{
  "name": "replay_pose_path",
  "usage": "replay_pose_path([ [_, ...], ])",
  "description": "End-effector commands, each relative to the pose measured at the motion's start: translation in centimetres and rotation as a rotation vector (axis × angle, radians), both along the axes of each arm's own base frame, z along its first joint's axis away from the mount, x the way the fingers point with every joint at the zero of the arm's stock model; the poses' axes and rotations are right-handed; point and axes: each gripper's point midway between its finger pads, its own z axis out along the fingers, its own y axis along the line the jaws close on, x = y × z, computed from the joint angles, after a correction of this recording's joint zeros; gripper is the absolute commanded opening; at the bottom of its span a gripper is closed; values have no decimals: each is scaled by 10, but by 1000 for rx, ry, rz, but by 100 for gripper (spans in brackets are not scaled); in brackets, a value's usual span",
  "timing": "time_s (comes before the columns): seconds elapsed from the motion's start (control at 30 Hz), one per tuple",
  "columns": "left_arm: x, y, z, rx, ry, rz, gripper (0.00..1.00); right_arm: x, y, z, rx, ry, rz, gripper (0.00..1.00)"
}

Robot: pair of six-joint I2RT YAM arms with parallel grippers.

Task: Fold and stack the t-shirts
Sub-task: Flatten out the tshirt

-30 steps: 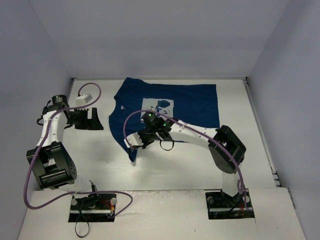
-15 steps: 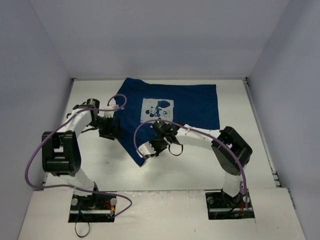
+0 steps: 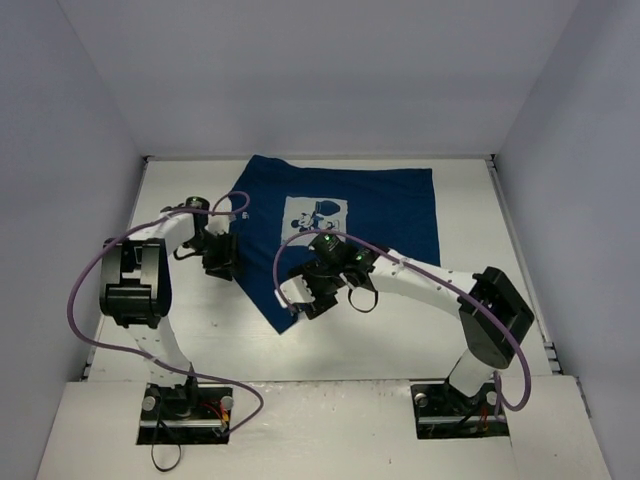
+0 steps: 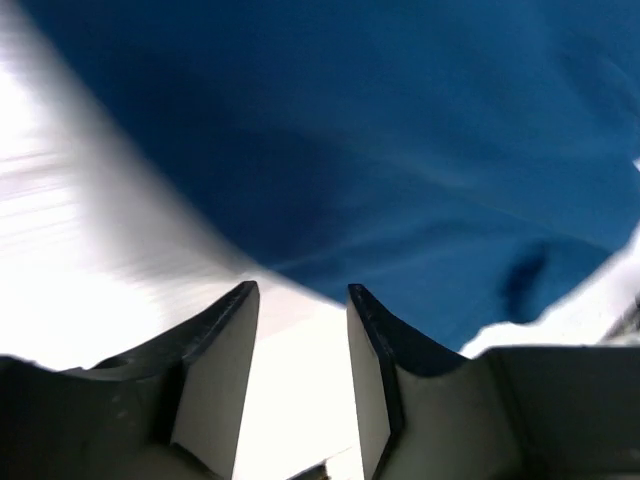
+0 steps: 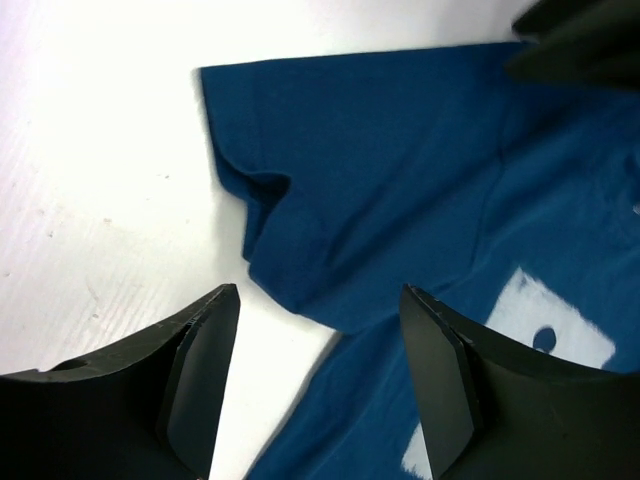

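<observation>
Jaws newly spread and empty, the right tool [image 3: 305, 300] is moving to grip the print-up navy t-shirt [image 3: 385, 205] on the worktop [image 3: 230, 330], as the left tool [image 3: 222, 260], half-open and narrowing, is reaching its left edge, apparently to fold.

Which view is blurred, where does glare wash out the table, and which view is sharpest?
Left wrist view: motion-blurred t-shirt, table blown out white. Right wrist view: fairly sharp, table glaring at upper left. Top external view: sharpest, evenly lit.
</observation>
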Motion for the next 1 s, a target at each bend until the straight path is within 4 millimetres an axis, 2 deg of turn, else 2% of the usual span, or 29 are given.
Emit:
replay_pose_path([
  [0.0, 30, 70, 17, 196, -78, 184, 35, 29, -5, 45, 103, 56, -205, 60],
  [0.07, 36, 100, 28, 248, -116, 243, 35, 40, -17, 46, 112, 104, -295, 59],
  [0.1, 40, 107, 33, 260, -140, 244, 35, 44, -24, 45, 115, 132, -344, 58],
  [0.2, 46, 121, 45, 300, -188, 241, 35, 61, -56, 38, 106, 160, -466, 57],
  [0.3, 50, 129, 55, 328, -222, 217, 34, 67, -86, 31, 100, 184, -566, 57],
  [0.4, 56, 100, 70, 198, -298, 146, 34, 72, -106, 33, 111, 182, -623, 56],
  [0.5, 53, 34, 89, 49, -349, 4, 34, 77, -121, 33, 114, 185, -678, 56],
  [0.53, 49, 20, 93, 24, -360, -28, 34, 79, -124, 31, 113, 195, -696, 56],
  [0.6, 39, -20, 94, -15, -376, -101, 34, 84, -132, 28, 113, 211, -733, 56],
  [0.73, 20, -70, 87, -65, -364, -176, 34, 94, -148, 25, 116, 226, -796, 55],
  [0.87, 5, -90, 61, -46, -281, -166, 34, 100, -161, 23, 107, 213, -829, 55],
  [0.97, 4, -83, 31, 24, -196, -113, 34, 105, -170, 22, 96, 199, -859, 55],
])
